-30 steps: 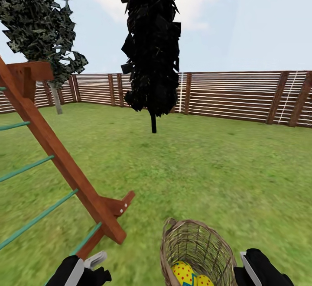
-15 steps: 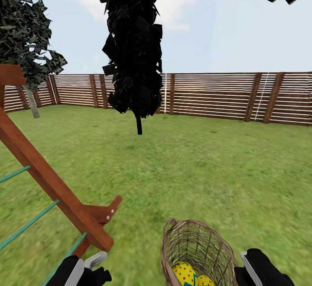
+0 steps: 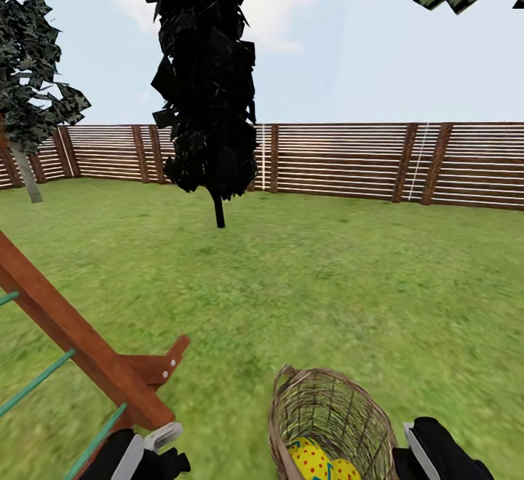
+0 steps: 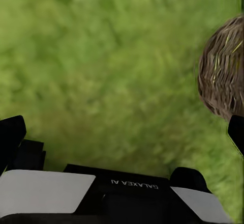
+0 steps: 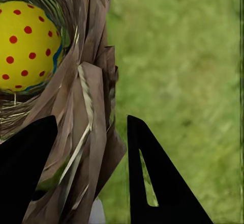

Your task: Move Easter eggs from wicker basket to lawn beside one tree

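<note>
Eggs remain in the basket, near right; none placed. Right gripper clamps the basket rim. Left gripper: open and empty. Dark tree stands slightly left of centre.

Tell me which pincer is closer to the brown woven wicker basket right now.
Right. The right pincer straddles the brown woven wicker basket's rim, one finger on each side of the wall. The left pincer sits apart over the grass, with the basket off to its side.
</note>
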Motion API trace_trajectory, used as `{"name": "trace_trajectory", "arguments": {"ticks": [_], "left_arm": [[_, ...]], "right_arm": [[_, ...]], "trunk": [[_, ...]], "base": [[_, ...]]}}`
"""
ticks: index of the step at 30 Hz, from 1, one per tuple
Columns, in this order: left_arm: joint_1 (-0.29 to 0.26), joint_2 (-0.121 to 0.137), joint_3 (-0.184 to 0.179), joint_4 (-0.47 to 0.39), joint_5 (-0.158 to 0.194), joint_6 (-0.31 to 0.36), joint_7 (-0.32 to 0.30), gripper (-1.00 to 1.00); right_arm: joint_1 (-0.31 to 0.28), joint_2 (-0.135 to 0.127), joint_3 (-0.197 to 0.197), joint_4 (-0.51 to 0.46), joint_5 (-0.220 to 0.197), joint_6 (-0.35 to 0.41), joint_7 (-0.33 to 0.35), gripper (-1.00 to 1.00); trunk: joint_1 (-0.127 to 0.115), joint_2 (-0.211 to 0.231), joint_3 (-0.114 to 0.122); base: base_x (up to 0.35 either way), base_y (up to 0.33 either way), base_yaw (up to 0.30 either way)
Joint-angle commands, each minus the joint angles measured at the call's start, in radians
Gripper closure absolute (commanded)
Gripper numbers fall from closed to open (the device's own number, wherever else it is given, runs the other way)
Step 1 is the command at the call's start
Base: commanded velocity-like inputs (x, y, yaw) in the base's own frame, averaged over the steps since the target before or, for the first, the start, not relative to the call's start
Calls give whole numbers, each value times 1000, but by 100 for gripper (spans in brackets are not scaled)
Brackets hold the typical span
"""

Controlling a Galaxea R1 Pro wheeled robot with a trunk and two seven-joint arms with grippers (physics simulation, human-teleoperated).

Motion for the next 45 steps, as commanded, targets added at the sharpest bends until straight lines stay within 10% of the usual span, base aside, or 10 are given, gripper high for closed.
{"name": "trace_trajectory", "arguments": {"ticks": [1, 23, 24, 45], "left_arm": [[0, -1, 2, -2, 10, 5, 10, -100], [2, -18, -10, 0, 12, -67, 7, -100], [2, -18, -10, 0, 12, -107, 8, -100], [2, -45, -12, 12, 10, -108, 7, -100]], "right_arm": [[0, 0, -2, -2, -2, 5, -2, 100], [0, -82, -4, -9, 68, -58, -5, 100], [0, -82, -4, -9, 9, -58, -5, 100], [0, -110, -9, -10, 7, -58, -7, 100]], "trunk": [[0, -1, -1], [0, -1, -1], [0, -1, -1], [0, -1, -1]], "base": [[185, -285, 0], [38, -112, 0], [-273, 0, 0], [-106, -239, 0]]}}
